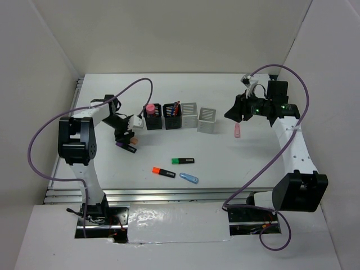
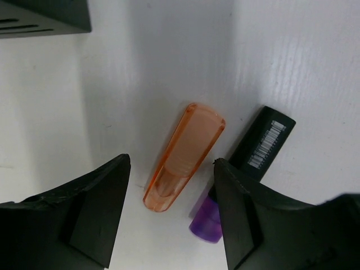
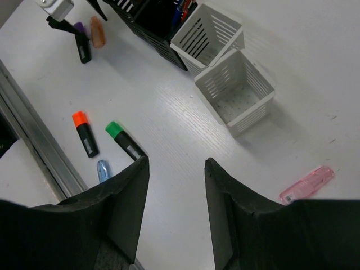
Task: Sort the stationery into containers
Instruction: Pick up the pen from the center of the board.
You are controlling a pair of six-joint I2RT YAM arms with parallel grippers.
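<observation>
My left gripper point(image 1: 127, 136) is open, low over the table left of the cups. In the left wrist view its jaws straddle a peach marker point(image 2: 184, 156), with a purple-capped black marker point(image 2: 261, 143) beside the right finger. My right gripper point(image 1: 230, 114) is open and empty, held above the table right of the cups. Two black cups point(image 1: 152, 125) point(image 1: 171, 125) and two grey cups point(image 1: 189, 124) point(image 1: 206, 128) stand in a row. The first black cup holds a pink item and the second holds pens. A pink marker point(image 1: 237, 131) lies by the right gripper.
A green marker point(image 1: 183, 161), an orange marker point(image 1: 163, 172) and a light blue marker point(image 1: 189, 178) lie near the table's front. All three show in the right wrist view, the green one point(image 3: 125, 140) closest to the left finger. White walls enclose the table.
</observation>
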